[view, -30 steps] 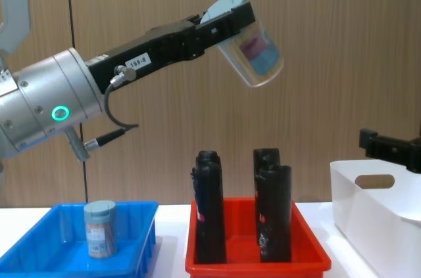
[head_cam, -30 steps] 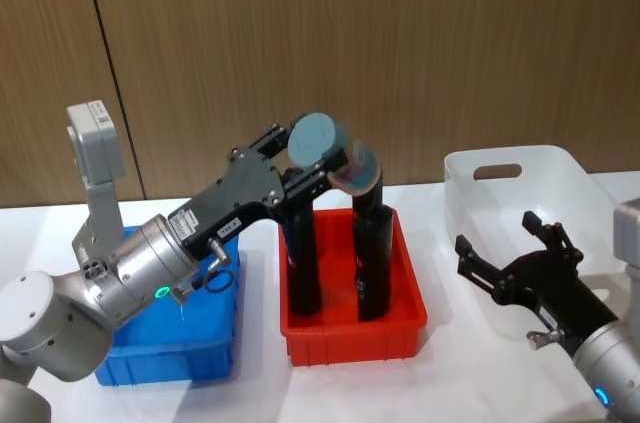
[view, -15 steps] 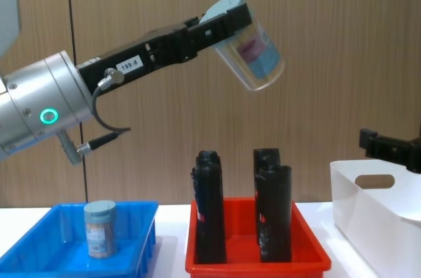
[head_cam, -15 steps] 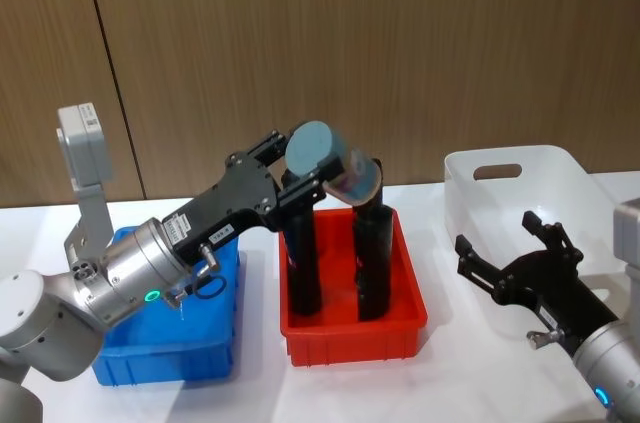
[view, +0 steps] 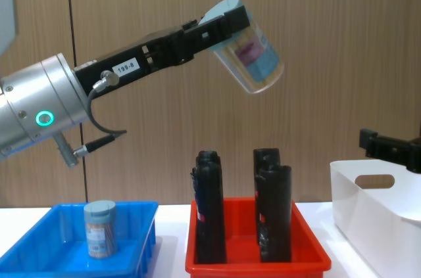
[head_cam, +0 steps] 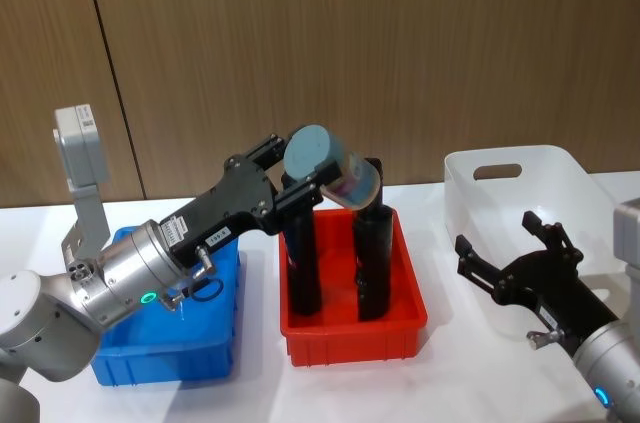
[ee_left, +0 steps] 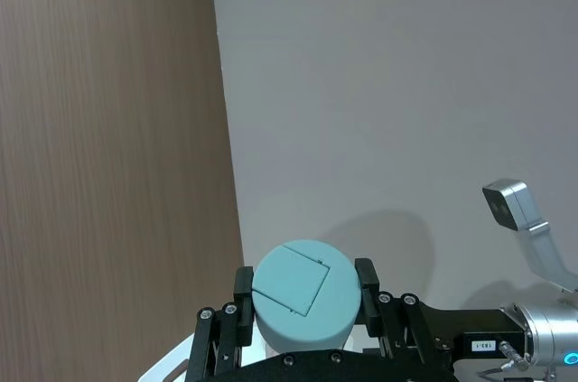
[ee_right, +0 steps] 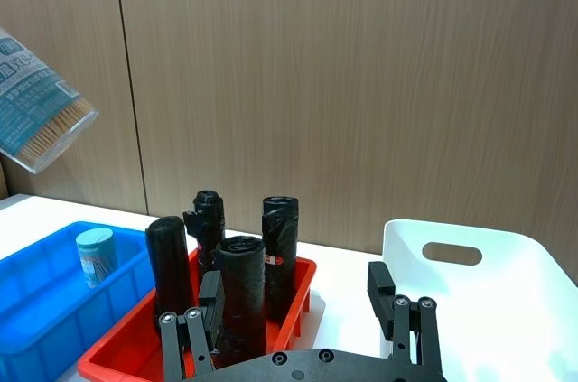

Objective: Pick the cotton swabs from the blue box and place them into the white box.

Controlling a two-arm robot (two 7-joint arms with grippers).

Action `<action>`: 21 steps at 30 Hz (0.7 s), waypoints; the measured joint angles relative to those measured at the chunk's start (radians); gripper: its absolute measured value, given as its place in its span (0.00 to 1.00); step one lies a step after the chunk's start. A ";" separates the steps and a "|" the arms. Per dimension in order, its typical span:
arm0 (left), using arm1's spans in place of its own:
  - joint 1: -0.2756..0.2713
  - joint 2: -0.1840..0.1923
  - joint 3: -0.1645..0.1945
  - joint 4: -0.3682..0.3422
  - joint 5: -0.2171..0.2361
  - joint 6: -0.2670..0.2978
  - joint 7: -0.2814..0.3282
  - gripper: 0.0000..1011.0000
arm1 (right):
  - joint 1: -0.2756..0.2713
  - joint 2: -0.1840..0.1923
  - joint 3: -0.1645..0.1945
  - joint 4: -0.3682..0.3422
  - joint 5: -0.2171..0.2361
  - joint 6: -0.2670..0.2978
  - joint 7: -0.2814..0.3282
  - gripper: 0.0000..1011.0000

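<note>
Change: the left arm's silver body has slid a little toward the left edge of the chest view since a second ago. The tub it carries sits slightly lower and further left in the head view. The right arm has not moved.
Left gripper (view: pixel 227 25): raised high over the desk (head_cam: pixel 450 363), its fingers clamped on either side of the lid end of the held cotton swab tub (view: pixel 253 54).
Held cotton swab tub: in the air and tilted, with the grey-blue lid toward the arm and the clear base pointing away to the right and downward. From the chest it hangs well above the black cylinders (view: pixel 273 212) and touches none of them.
Second cotton swab tub (view: pixel 100 229): upright with its lid up, standing inside the blue box (view: pixel 39 238).
Blue box: on the desk at the robot's left, just beside the red tray (head_cam: pixel 400 328).
Red tray: between the blue box and the white box (head_cam: pixel 560 168), with the black cylinders standing upright in it.
White box: on the desk at the robot's right, well apart from the held tub, its oval handle cut-out in the far wall.
Right gripper (head_cam: pixel 497 230): fingers spread apart and holding nothing, low at the near-left side of the white box.
</note>
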State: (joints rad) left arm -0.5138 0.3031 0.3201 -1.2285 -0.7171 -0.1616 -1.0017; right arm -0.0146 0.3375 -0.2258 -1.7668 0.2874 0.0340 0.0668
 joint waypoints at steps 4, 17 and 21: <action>0.000 0.000 0.000 0.001 -0.001 0.001 -0.003 0.66 | 0.000 0.000 0.000 0.000 0.000 0.000 0.000 0.99; -0.001 0.002 0.000 0.004 -0.003 0.003 -0.008 0.67 | 0.004 0.011 0.007 0.000 0.007 -0.005 0.049 0.99; -0.001 0.002 0.000 0.004 -0.004 0.003 -0.008 0.67 | 0.008 0.021 0.012 0.001 0.014 -0.011 0.090 0.99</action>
State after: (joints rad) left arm -0.5152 0.3047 0.3199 -1.2246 -0.7210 -0.1582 -1.0099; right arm -0.0067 0.3587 -0.2142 -1.7660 0.3012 0.0231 0.1570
